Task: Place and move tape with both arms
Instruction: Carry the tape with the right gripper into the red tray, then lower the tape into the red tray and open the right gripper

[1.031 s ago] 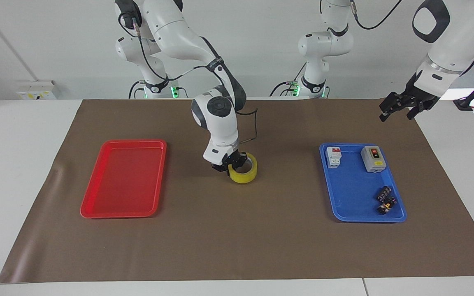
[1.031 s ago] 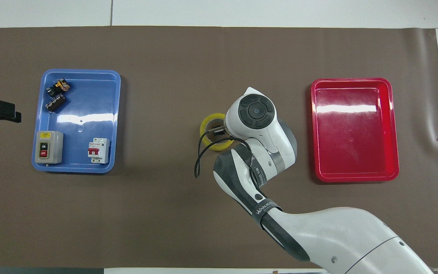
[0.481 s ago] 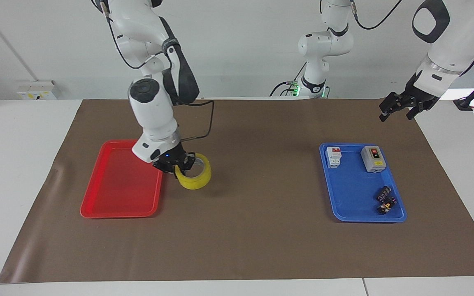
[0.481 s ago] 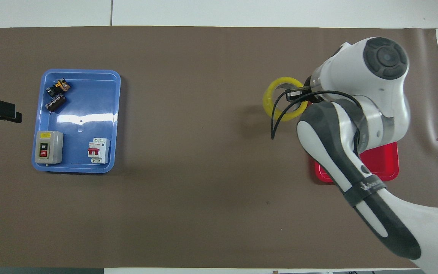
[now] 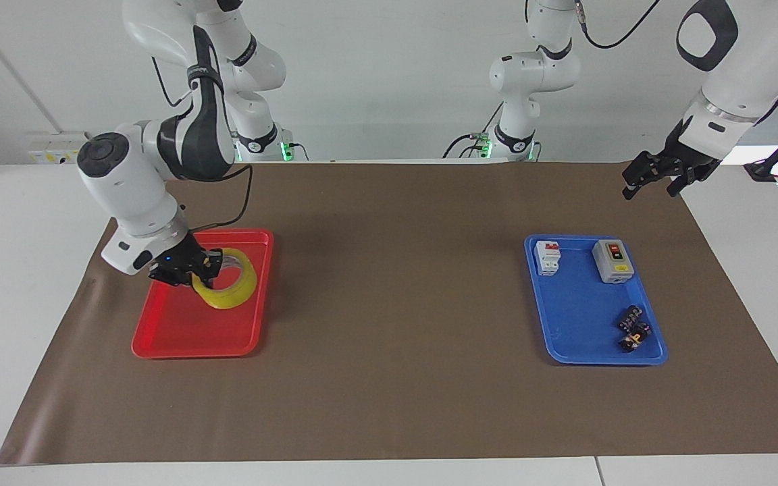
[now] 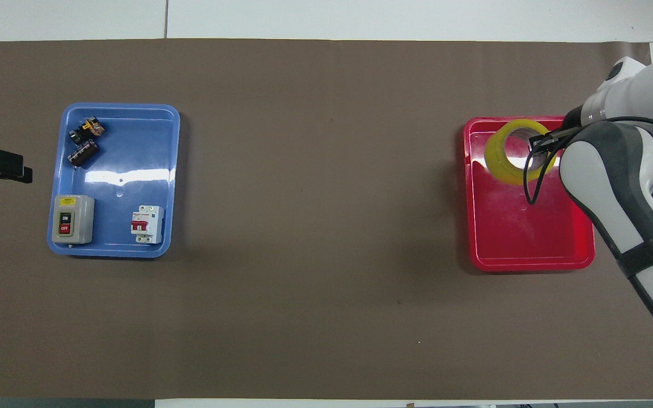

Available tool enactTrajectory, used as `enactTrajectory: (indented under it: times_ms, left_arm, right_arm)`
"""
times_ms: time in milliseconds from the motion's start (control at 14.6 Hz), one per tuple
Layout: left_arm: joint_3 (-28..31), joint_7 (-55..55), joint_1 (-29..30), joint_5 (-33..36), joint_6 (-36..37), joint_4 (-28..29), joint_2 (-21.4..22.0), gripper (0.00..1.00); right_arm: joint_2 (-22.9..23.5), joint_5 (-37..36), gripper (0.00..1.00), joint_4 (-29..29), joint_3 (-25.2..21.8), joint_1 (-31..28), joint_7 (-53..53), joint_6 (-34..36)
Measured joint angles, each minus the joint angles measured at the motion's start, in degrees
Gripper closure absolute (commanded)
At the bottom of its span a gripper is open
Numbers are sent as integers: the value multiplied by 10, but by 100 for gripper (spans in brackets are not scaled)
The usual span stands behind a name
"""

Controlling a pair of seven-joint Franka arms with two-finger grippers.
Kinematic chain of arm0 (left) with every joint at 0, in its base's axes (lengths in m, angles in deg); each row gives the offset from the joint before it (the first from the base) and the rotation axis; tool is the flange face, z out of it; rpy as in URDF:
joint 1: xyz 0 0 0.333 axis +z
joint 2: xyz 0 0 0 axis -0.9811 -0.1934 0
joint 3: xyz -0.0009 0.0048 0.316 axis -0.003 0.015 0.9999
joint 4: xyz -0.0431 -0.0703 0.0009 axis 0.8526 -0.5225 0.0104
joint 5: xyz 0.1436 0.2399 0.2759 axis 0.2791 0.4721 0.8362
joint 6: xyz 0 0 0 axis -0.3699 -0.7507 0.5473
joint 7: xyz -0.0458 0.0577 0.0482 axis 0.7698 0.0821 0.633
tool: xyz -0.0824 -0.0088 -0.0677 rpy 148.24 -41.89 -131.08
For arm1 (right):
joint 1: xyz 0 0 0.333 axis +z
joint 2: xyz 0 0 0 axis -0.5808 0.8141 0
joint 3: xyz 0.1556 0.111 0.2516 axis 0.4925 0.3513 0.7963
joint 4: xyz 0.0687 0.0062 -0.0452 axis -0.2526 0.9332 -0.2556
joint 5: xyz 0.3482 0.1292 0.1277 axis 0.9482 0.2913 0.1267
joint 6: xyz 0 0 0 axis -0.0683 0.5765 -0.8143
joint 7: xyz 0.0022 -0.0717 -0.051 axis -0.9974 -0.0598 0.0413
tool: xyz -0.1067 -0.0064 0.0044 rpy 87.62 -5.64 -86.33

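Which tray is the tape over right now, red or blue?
The red tray, at the right arm's end. The right gripper holds the tape over it; the blue tray holds only switchgear parts.

Red tray (image 5: 179, 337), blue tray (image 5: 578, 337)
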Motion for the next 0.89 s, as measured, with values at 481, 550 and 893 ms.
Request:
enactTrajectory:
  times_ms: [481, 550, 893]
  left_arm:
    - [-3, 0, -1, 0, 0, 0, 0, 0]
    - [-4, 0, -1, 0, 0, 0, 0, 0]
    - [-14, 0, -4, 0, 0, -2, 0, 0]
  right_arm:
    - [-11, 0, 100, 118, 3, -20, -38, -100]
    - [-12, 0, 100, 132, 5, -19, -41, -112]
    - [-16, 0, 100, 173, 2, -23, -100, -151]
